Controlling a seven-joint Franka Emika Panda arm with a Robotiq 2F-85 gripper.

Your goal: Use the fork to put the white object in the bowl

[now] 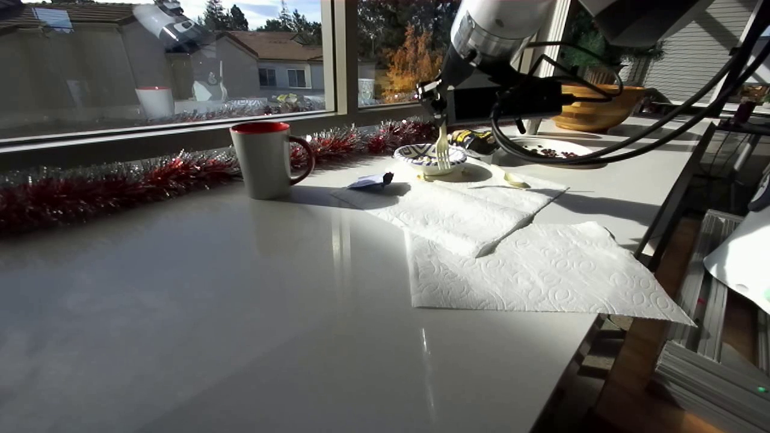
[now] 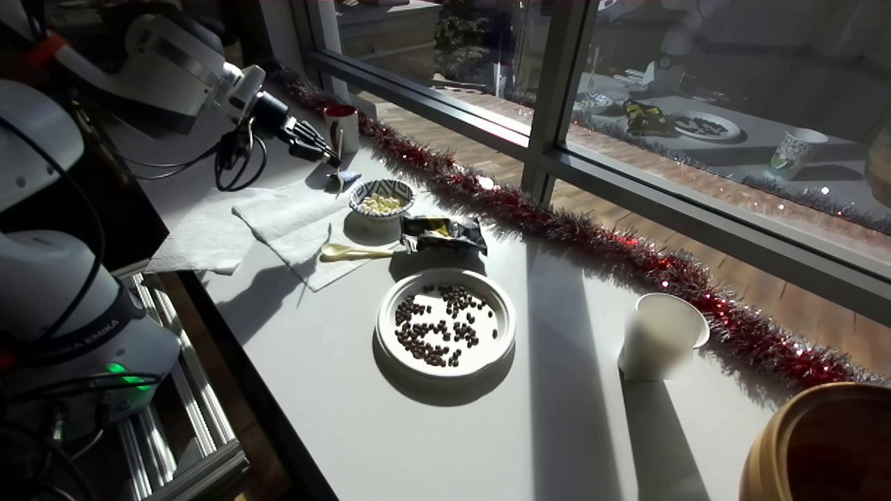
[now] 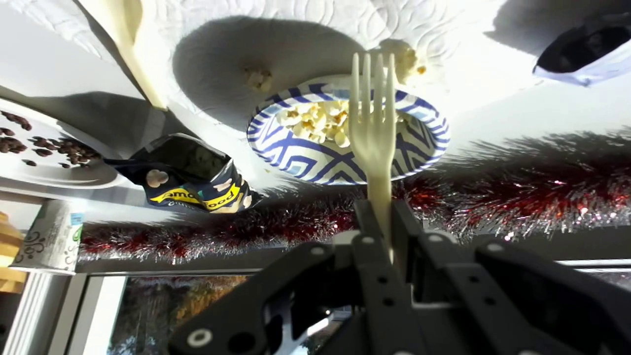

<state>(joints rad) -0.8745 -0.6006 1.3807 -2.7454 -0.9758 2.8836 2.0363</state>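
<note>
While end effector [image 3: 383,209] grips fork [image 3: 372,140], bowl [image 3: 315,160] sits lower, nearby.

The arm [image 2: 167,73] reaches out from its base [image 2: 136,348], where green lights [image 2: 127,378] glow, and bends at the wrist [image 2: 240,89], the gripper [image 2: 335,158] slanting downward in an exterior view. In the wrist view two dark fingers [image 3: 368,227] lie nearly parallel, pinching a fork [image 3: 373,143] by its handle.

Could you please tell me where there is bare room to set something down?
The table is bare in an exterior view's foreground, bordered by mug, tinsel and towels, and between plate and cup. It is crowded around the bowl: fork, bag, spoon.
</note>
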